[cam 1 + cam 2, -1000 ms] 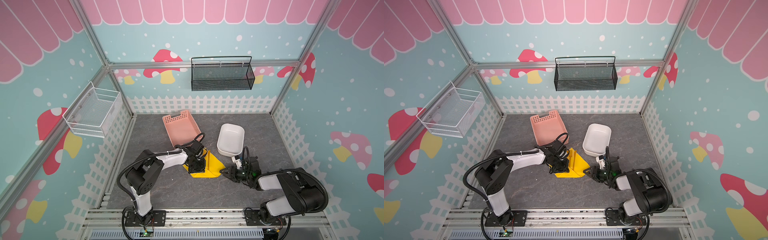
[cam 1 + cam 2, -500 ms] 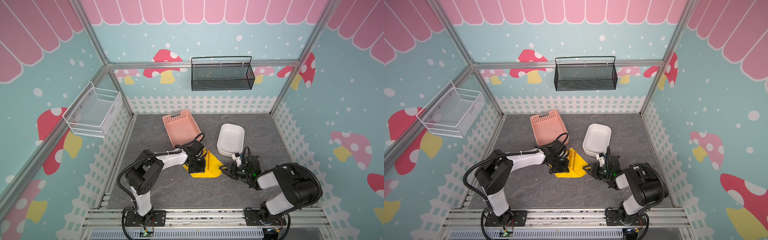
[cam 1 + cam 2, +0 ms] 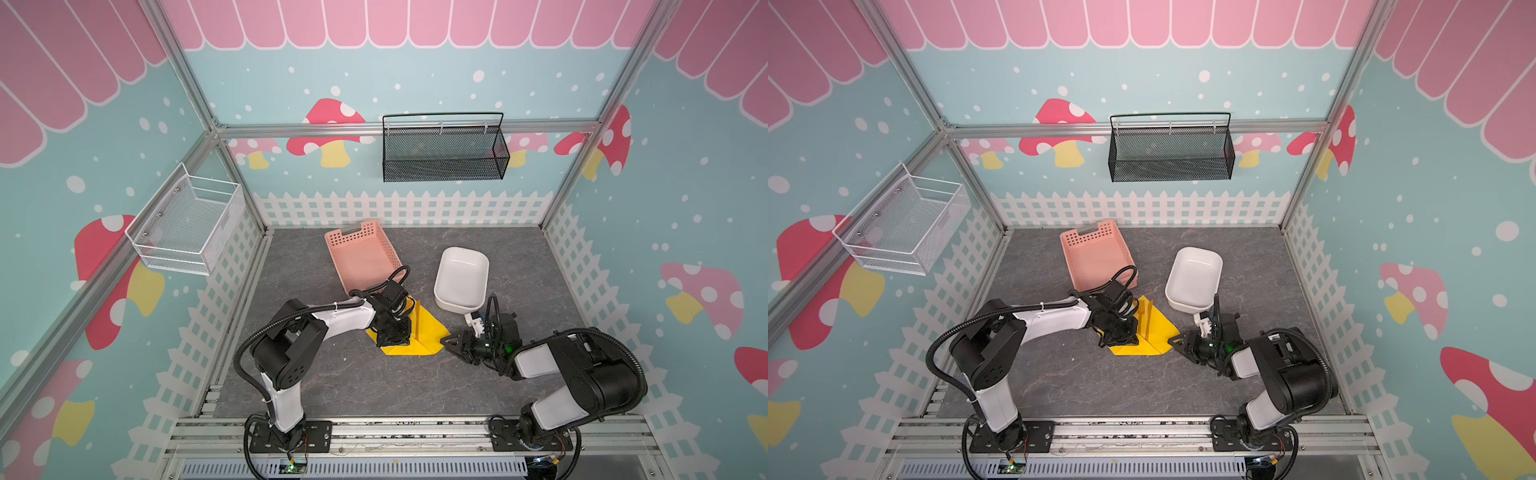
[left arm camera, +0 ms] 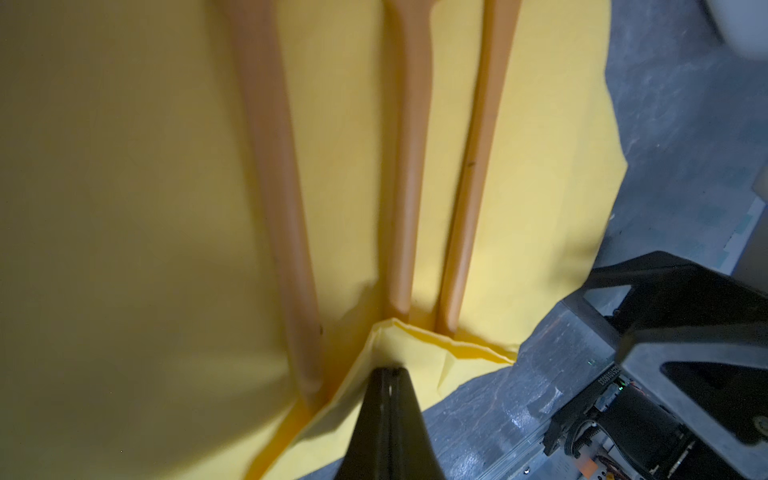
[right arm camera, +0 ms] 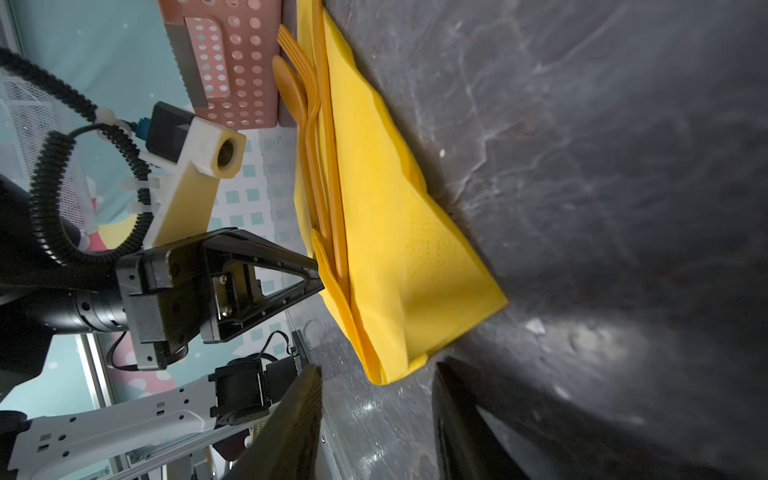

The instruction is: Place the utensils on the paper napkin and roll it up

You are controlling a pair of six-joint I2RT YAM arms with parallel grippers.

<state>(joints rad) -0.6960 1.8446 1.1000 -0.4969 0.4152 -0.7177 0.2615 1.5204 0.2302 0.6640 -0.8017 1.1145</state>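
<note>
The left gripper (image 4: 388, 374) is clenched tight on a flap of the paper napkin (image 4: 540, 187) that is turned up over the handle ends. The paper is too thin to part its fingers. The right gripper (image 5: 375, 370) stands released, jaws well apart, low over the grey tabletop (image 5: 582, 166) with the napkin's near corner just at its tips and nothing grasped. Three orange utensils (image 4: 409, 166) lie side by side along the napkin, their handle ends tucked at the flap. Their heads are cut off in the left wrist view, where the raised side of the sheet is a close yellow blur. The right wrist view shows a spoon bowl (image 5: 289, 83) and fork tines (image 5: 291, 41). The third piece (image 5: 328, 124) runs out of frame, so its kind cannot be told. In both top views the left gripper (image 3: 395, 338) covers the napkin's left part and the cutlery is barely visible. The napkin (image 3: 428, 332) is bright yellow, creased and partly folded, with one side standing up. It lies mid-table between the two grippers, just in front of the pink perforated basket (image 3: 361, 257) and near the white tub (image 3: 461, 278).
</note>
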